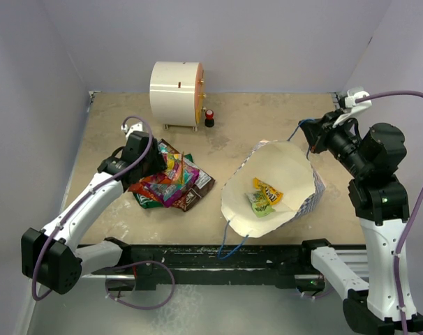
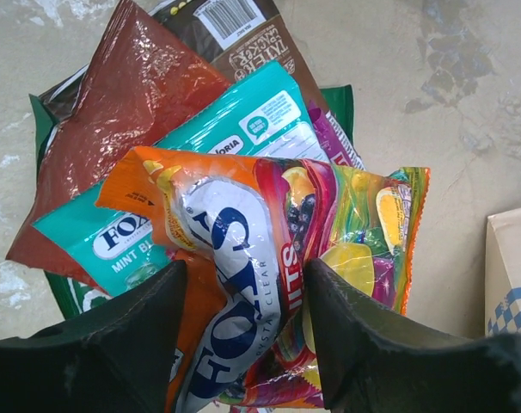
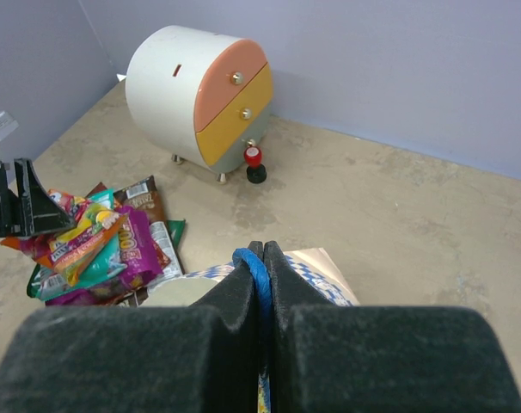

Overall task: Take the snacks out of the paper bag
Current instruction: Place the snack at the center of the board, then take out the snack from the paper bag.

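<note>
The paper bag (image 1: 234, 199) lies tilted with its mouth open, holding a yellow packet (image 1: 267, 190) and a green packet (image 1: 259, 204). My right gripper (image 1: 310, 136) is shut on the bag's blue cord handle (image 3: 250, 261) at the far rim and holds it up; the checkered side (image 3: 316, 267) shows below. Several snacks (image 1: 168, 183) lie piled on the table to the left. My left gripper (image 1: 159, 164) hangs open just over the pile, its fingers (image 2: 355, 327) either side of the top orange and multicolour packet (image 2: 243, 224). The pile also shows in the right wrist view (image 3: 97, 245).
A white cylindrical drum (image 1: 176, 85) with orange and yellow fronts stands at the back, a small red-capped bottle (image 1: 209, 117) beside it. The bag's second blue handle (image 1: 229, 244) trails toward the near table edge. Purple walls close three sides.
</note>
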Motion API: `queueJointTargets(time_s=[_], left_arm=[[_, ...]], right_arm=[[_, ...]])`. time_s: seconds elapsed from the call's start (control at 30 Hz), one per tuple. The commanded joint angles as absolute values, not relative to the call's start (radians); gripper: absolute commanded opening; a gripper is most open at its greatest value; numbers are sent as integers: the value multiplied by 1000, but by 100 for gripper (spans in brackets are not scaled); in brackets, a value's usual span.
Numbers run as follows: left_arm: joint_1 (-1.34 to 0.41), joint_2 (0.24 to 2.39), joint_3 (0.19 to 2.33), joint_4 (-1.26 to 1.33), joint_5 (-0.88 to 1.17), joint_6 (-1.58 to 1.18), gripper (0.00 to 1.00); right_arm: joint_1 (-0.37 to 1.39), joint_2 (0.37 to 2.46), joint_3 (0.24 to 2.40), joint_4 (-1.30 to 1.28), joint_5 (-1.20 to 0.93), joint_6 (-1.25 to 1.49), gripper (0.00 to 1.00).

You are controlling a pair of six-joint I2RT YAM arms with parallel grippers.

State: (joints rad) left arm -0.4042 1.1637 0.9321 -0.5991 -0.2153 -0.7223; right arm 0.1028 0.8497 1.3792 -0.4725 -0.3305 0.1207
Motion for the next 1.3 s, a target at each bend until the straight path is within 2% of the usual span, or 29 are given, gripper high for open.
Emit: queueJointTargets(time_s=[0.0,0.1,0.17,0.47,0.63,0.77,0.83,1.0,1.17,1.27], left_arm=[[-405,1176,979,-802,-234,-724,66],[-405,1162,1058,-838,-246,-697,80],[-405,1147,1109,-857,-257,-683,84],[-406,1100,1293,-880,-263,-602,97],[-409,1067,1343,-665,25,-492,94],[-460,1039,1297,-466,197,-525,94],[-551,1040,1280,-418,191,-521,93],[-807,1010,1187,-312,137,-467,87],[-1108,1005,1151,-304,-4,-272,81],[-1266,1073,1190,-333,-106,-143,77]], right_arm=[[104,847,1390,-414,-317,120,0],[104,851,1390,-410,-322,120,0],[104,854,1388,-408,-325,120,0],[105,864,1385,-390,-343,126,0],[104,872,1381,-332,-493,128,0],[104,866,1333,-295,-758,0,0],[106,840,1294,-314,-827,0,0],[104,751,1192,-325,-761,47,0],[104,732,1192,-319,-707,117,0],[104,748,1217,-337,-701,136,0]])
